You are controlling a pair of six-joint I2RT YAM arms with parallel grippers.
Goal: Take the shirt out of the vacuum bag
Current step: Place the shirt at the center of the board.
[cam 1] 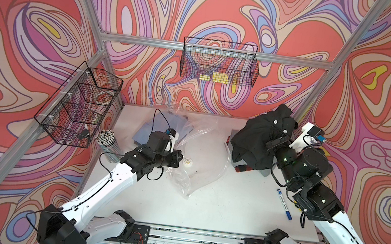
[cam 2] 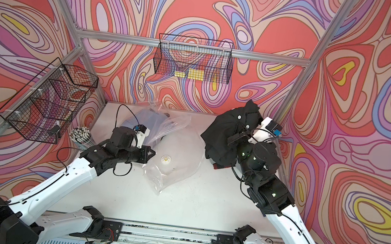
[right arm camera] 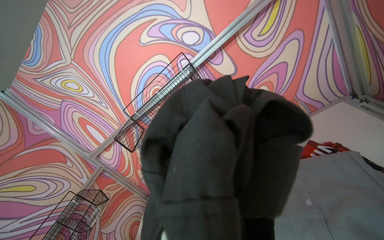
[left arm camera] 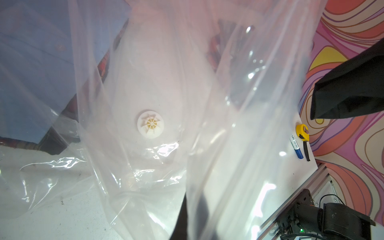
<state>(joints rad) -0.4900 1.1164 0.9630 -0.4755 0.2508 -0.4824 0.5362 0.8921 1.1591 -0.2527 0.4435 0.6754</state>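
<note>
We see the black shirt (cam 1: 253, 140) clear of the vacuum bag (cam 1: 208, 150), bunched up in the air near the desk's (cam 1: 204, 205) far right corner, over a pile of folded clothes (cam 1: 242, 169). Our right gripper (cam 1: 275, 134) is clamped tight on its cloth. The bag lies crumpled mid-desk with its white valve (cam 1: 187, 162) facing up, and our left gripper (cam 1: 180, 157) is pinched closed on the bag's side nearer the left edge. A blue marker (cam 1: 284, 203) lies by the right edge.
</note>
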